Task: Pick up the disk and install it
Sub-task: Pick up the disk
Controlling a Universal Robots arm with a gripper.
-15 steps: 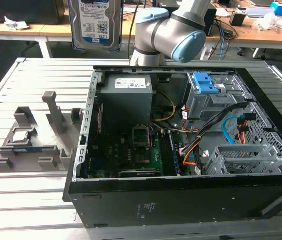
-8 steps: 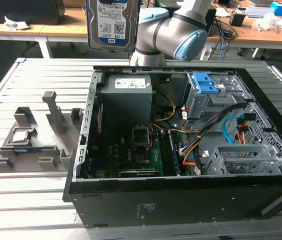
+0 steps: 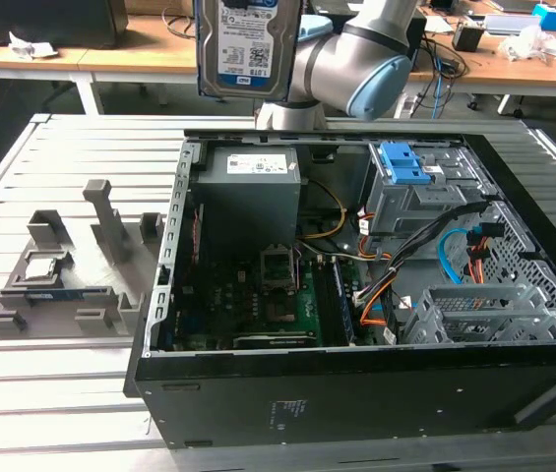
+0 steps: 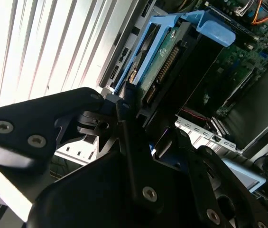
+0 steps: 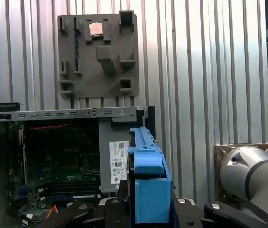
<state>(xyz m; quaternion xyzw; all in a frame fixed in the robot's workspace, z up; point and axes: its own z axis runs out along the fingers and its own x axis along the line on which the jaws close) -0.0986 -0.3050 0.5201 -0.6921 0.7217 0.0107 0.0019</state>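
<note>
One disk is held high over the back edge of the open PC case, in front of the one robot arm. It is well clear of everything inside, prob. so it can't snag the case rim or cables. In the exterior view it hangs upright with the label side facing the cam. The gripper is clenched on it. In both wrist views the black fingers press on the disk's blue side rails, and the green circuit-board face shows in the second wrist view. Gripping at one end leaves most of the body and rails free, which I'd judge is deliberate. The case lies on its side on the slatted metal table with the open side up, giving access from above. Inside are 2 metal cages: one w/ a blue latch near the back, and one bare grey cage at the exterior view's right front. The disk is in neither, so the install isn't done. Beside the case, on the exterior view's left, sits 1 grey holder block. It has 1 small square chip seated in it, apart from the gripper.
</note>
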